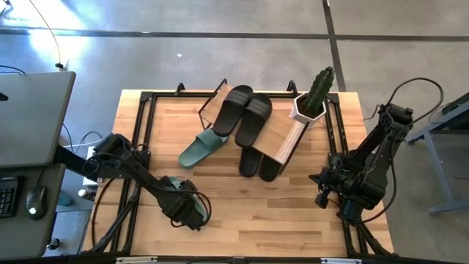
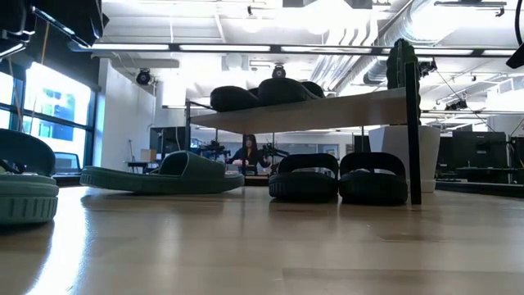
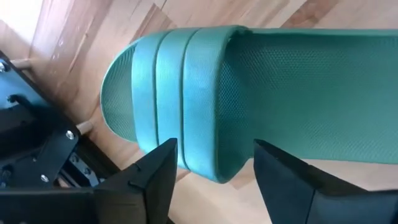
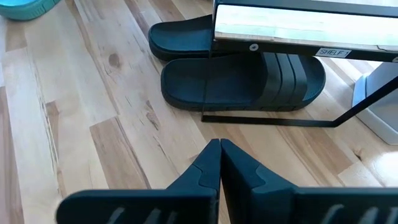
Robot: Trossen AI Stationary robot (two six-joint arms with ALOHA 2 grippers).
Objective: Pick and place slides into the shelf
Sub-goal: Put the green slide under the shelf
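Two dark arms working over the light wooden tabletop (image 1: 242,220). Left gripper (image 3: 214,171) hovering low at the near-left part of the table, fingers (image 3: 155,174) standing wide apart on either side of the strap of a sage-green ribbed slide sandal (image 3: 261,93), jaws straddling it without clamping. Same green sandal (image 1: 179,192) lying directly under that gripper (image 1: 192,214) in the high view. Second sage-green slide (image 1: 201,149) resting on the tabletop beyond the left gripper, toward the shelf, its toe just beside the shelf's black frame.

Small low shelf (image 1: 282,139) with pale plank top and thin black metal legs standing well beyond both grippers, at the table's far middle. One matte black pair of slides (image 1: 245,114) sitting on top of the plank; another matte black pair (image 4: 242,81) lying under it on the tabletop, straight ahead of the right gripper. White pot with a green cactus (image 1: 314,99) standing beside the shelf's far-right corner.

Right gripper (image 4: 219,165) waiting at the table's right side, fingers pressed together, gripping nothing.
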